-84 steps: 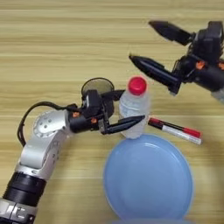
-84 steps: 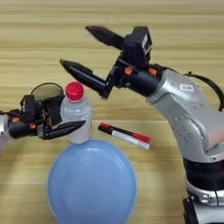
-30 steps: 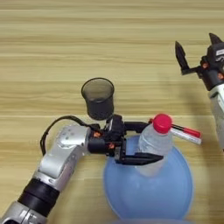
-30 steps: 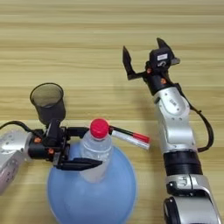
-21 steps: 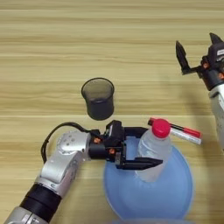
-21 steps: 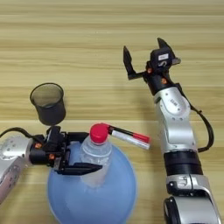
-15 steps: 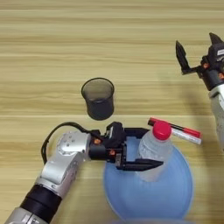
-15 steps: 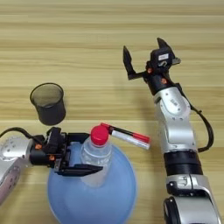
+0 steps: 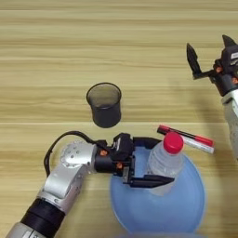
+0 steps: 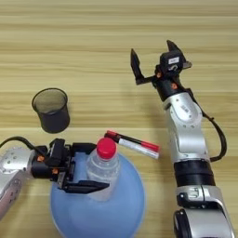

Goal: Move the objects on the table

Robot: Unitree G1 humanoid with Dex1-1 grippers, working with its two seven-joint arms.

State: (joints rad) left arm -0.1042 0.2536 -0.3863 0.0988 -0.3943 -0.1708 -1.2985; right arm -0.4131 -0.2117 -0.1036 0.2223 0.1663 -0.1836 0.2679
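Observation:
The clear bottle (image 9: 163, 162) with a red cap stands upright on the middle of the light-blue plate (image 9: 186, 207). My left gripper (image 9: 155, 160) reaches in from the left, one black finger on each side of the bottle, slightly spread, with a small gap at the far finger. The dark cup (image 9: 104, 104) stands upright on the table, behind the left hand. Just beyond the plate's far rim lies the white marker (image 10: 132, 143), red and black at its ends. My right gripper (image 10: 152, 51) is raised at the far right, open and holding nothing.
The plate reaches down to the near edge of the view. A black cable (image 9: 65, 139) loops off the left forearm. The right arm (image 10: 188, 139) runs up the right side, next to the marker's end.
The left arm has brought the bottle from beside the cup onto the plate. Its fingers have since spread a little around the standing bottle. The right gripper has withdrawn to the far right.

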